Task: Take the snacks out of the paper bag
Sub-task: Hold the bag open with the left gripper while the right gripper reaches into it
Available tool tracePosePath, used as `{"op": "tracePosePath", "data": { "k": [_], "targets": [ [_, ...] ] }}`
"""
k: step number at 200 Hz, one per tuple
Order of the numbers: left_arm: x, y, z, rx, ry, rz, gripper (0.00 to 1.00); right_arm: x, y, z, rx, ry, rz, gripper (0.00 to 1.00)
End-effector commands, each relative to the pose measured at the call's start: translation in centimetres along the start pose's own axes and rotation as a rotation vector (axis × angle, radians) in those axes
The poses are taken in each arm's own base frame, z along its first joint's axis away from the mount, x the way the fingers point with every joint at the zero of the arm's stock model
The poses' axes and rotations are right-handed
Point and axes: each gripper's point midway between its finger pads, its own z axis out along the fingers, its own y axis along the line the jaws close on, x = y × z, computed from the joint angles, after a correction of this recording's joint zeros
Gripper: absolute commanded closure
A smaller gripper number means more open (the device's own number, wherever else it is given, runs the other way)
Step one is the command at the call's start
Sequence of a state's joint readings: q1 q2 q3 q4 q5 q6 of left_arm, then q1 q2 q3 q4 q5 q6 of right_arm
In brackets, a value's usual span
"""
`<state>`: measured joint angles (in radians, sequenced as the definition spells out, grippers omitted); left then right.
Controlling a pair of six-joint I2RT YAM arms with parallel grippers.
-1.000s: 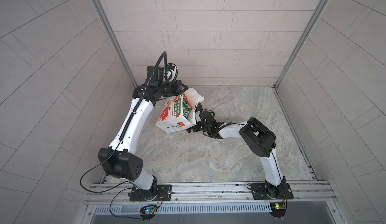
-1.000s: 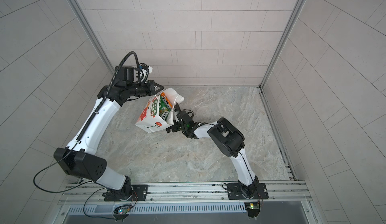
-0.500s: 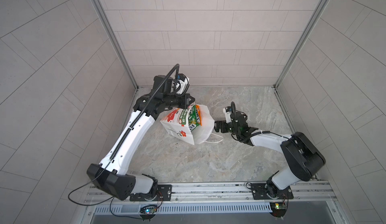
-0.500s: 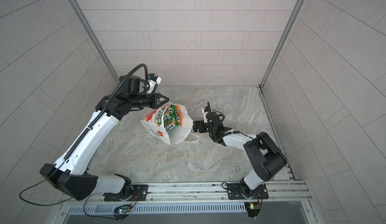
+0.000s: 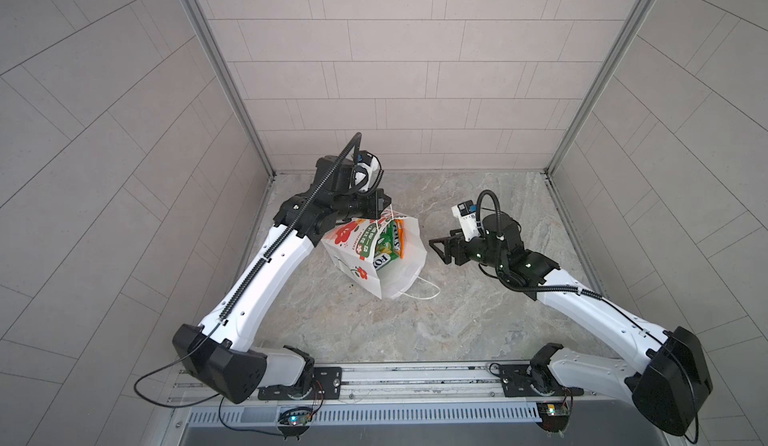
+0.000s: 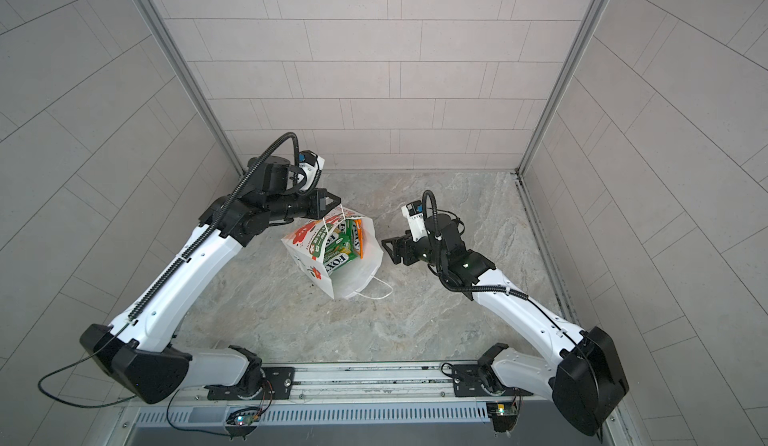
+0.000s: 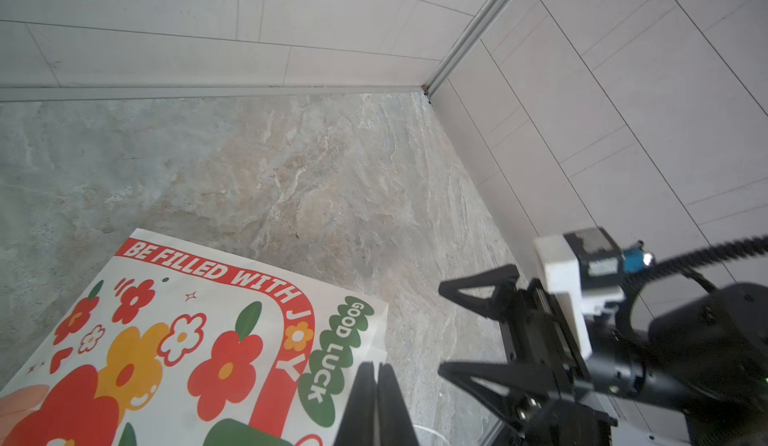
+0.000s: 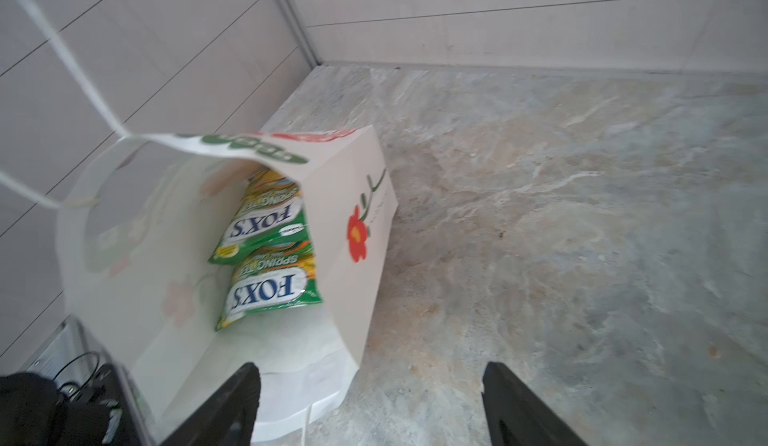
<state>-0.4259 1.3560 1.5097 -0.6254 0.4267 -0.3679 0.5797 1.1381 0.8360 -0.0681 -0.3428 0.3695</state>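
In both top views the white paper bag (image 5: pixel 361 275) (image 6: pixel 318 273) leans on the stone floor with its mouth up and open towards the right. Green snacks (image 5: pixel 386 246) (image 6: pixel 338 252) and an orange one (image 5: pixel 400 232) (image 6: pixel 358 238) show inside it. My left gripper (image 5: pixel 388 207) (image 6: pixel 338 206) is shut on the bag's upper cord handle, above its back rim. My right gripper (image 5: pixel 438 251) (image 6: pixel 390 251) is open and empty, just right of the mouth. The right wrist view shows two green packets (image 8: pixel 266 223) in the bag (image 8: pixel 365 198), with the right gripper (image 8: pixel 370 367) at its rim.
The bag's other cord handle (image 5: pixel 424 294) lies loose on the floor in front of it. Tiled walls close in the back and both sides. A metal rail (image 5: pixel 415 377) with both arm bases runs along the front. The left wrist view shows the bag's printed face (image 7: pixel 187 340).
The left arm swung the bag right and lowered it to the floor, mouth now upward. The right gripper pulled back from the bag's mouth to the right.
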Motion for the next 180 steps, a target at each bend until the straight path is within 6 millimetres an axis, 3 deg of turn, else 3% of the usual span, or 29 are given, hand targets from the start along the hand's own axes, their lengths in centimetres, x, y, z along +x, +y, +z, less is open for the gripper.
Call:
{"op": "tracePosePath", "data": {
  "k": [1, 28, 72, 137, 180],
  "targets": [
    [-2.2, 0.2, -0.5, -0.029, -0.102, -0.036, 1.0, 0.7, 3.7, -0.4, -0.139, 0.033, -0.036, 0.22],
    [-2.7, 0.4, -0.4, -0.04, -0.123, -0.058, 1.0, 1.8, 6.3, 0.6, -0.219, 0.054, -0.058, 0.34],
    [-3.2, 0.2, -0.3, -0.034, -0.136, -0.075, 1.0, 2.7, 7.8, 3.7, -0.236, 0.08, -0.071, 0.44],
    [-3.6, 0.0, -0.5, -0.022, -0.15, -0.088, 1.0, 3.4, 6.4, 8.9, -0.139, 0.146, -0.09, 0.54],
    [-3.8, -0.1, -0.6, -0.019, -0.168, -0.111, 1.0, 4.3, 5.0, 10.8, -0.05, 0.202, -0.118, 0.57]
  ]
}}
